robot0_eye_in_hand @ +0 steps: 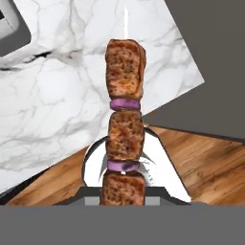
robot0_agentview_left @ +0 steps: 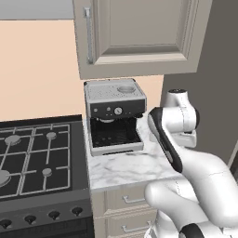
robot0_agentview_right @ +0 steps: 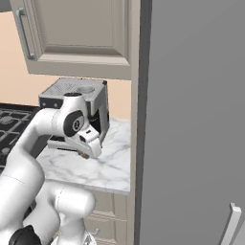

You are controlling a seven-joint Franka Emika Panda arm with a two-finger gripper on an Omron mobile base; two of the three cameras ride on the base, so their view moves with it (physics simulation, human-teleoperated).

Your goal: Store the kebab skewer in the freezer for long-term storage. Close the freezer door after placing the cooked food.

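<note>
End effector (robot0_agentview_right: 85, 154): pressed together on the kebab skewer, as seen in the hand view; in the right base view it is seen pointing down over the tabletop, just in front of the coffee machine.
Kebab skewer (robot0_eye_in_hand: 124, 129): held at its lower end, lifted clear of the tabletop; three browned meat chunks are threaded on a pale stick, separated by two purple onion rings; the bare tip projects past the top chunk.
Position of skewer: seen in the hand view against the tabletop's near right corner, with wooden floor (robot0_eye_in_hand: 210, 167) below it.
Tabletop (robot0_agentview_left: 125, 169): white marble, set between the stove and the freezer.
Coffee machine (robot0_agentview_left: 115, 116): placed at the back of the tabletop, toward its left edge, under the wall cabinet (robot0_agentview_left: 139, 35).
Stove (robot0_agentview_left: 37, 158): black, with grates, adjoining the tabletop's left edge.
Freezer (robot0_agentview_right: 191, 119): tall grey side panel is seen against the tabletop's right edge; a pale handle (robot0_agentview_right: 229, 222) is seen at the lower right.
</note>
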